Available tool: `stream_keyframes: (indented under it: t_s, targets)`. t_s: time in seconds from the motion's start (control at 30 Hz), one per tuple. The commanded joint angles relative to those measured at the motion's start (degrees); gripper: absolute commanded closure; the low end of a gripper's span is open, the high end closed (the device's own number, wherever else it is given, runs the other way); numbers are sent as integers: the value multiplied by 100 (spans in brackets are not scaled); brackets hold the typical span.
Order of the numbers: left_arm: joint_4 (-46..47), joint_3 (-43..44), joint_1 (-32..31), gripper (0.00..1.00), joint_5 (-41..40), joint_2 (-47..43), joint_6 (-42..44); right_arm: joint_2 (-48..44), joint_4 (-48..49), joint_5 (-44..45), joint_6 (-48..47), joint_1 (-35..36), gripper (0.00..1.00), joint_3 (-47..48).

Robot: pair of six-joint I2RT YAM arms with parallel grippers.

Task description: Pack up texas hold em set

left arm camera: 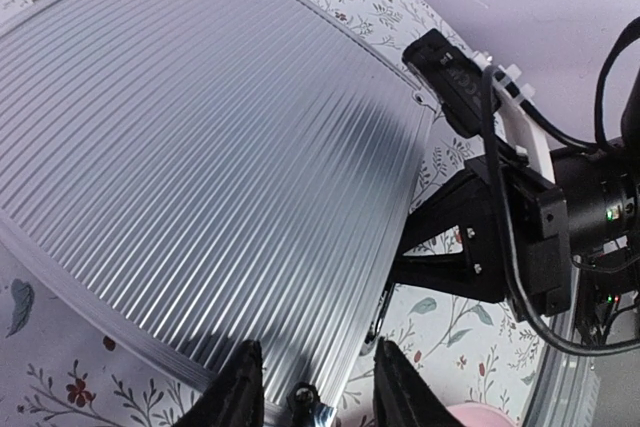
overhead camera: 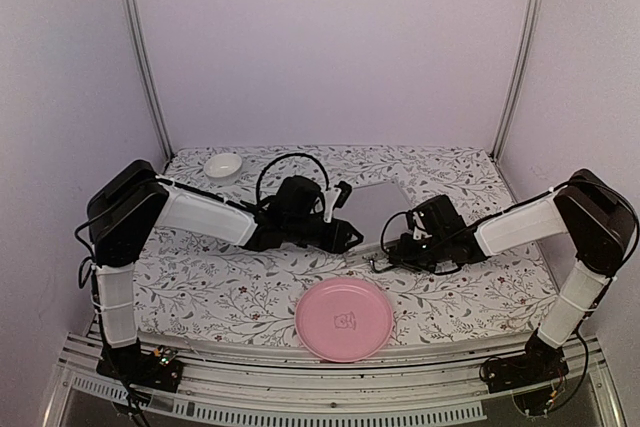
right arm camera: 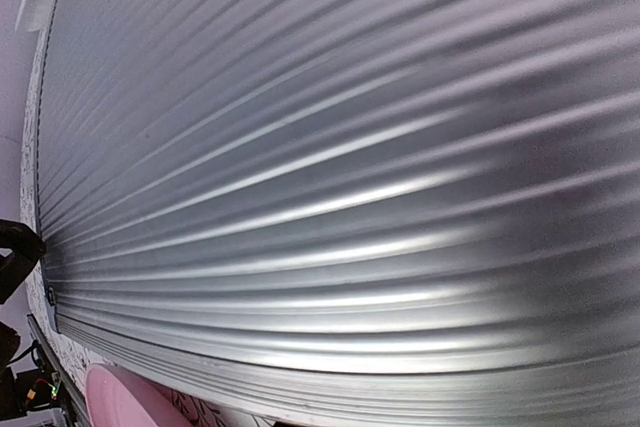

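Where left end effector (left arm camera: 318, 392) straddles its edge, silver case (left arm camera: 200, 167), plate (overhead camera: 320, 332) emblem illegible

Field note: I can read no word, number or brand in any of my views. The pink plate (overhead camera: 318, 327) carries a small dark mark at its centre, too small to make out.

You're looking at a silver case (left arm camera: 200, 177) whose lid is ribbed in fine parallel lines, streaked grey and white. The tablecloth (overhead camera: 200, 287) is white with grey leafy sprigs and small red flowers. The plate (overhead camera: 344, 319) is plain pink and the bowl (overhead camera: 223, 164) white.
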Motion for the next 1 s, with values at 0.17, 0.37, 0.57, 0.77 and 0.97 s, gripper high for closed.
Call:
stream_keyframes:
  t_s: [0.17, 0.37, 0.57, 0.77, 0.97]
  targets:
    - [-417, -209, -36, 61, -186, -178, 64, -501, -409, 197, -315, 45, 94, -11]
    - [-229, -375, -24, 55, -598, -976, 173, -1514, -918, 408, -638, 35, 72, -149]
    - [-182, -533, 135, 25, -863, -1701, 506, -2152, -1213, 420, -1250, 29, 27, 184]
    - [-602, -493, 969, 15, -802, -2216, 716, -2087, -1296, 238, -1931, -269, 10, 1007]
    - [-716, -1348, 2794, 15, -659, -3337, 758, -1897, -1207, -146, -2538, -1456, 4, 1275]
